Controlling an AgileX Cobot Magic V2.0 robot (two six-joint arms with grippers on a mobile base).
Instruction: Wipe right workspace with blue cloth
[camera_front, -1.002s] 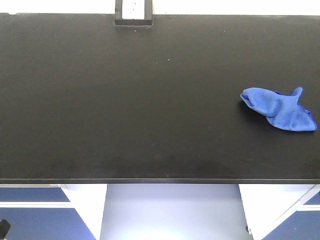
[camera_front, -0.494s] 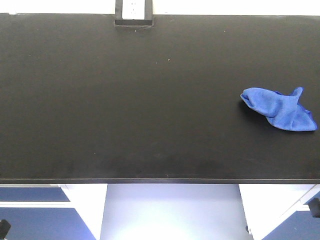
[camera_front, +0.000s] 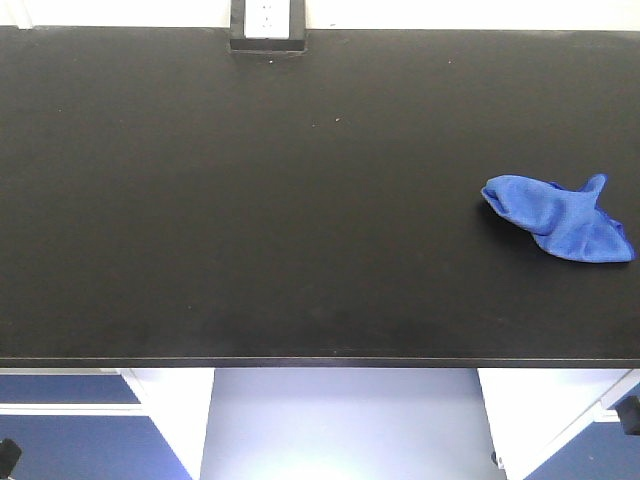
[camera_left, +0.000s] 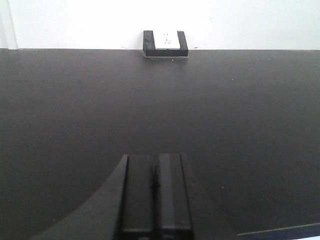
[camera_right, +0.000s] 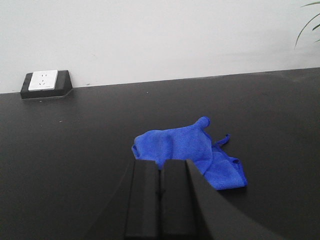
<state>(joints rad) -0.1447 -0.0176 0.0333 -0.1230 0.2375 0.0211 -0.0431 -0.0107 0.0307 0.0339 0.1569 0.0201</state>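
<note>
A crumpled blue cloth (camera_front: 565, 218) lies on the right part of the black tabletop (camera_front: 250, 200). It also shows in the right wrist view (camera_right: 192, 147), just beyond my right gripper (camera_right: 160, 162), which is shut and empty, held short of the cloth. My left gripper (camera_left: 155, 157) is shut and empty over the bare black surface near the front edge. In the front view only small dark parts of the arms show at the bottom corners, below the table's front edge.
A black-framed white power socket (camera_front: 267, 22) sits at the back edge of the table by the white wall; it also shows in the left wrist view (camera_left: 165, 42) and the right wrist view (camera_right: 45, 82). White cabinet legs (camera_front: 175, 410) stand under the table.
A dark part of the right arm has come into the bottom right corner of the front view. The cloth has not moved.
</note>
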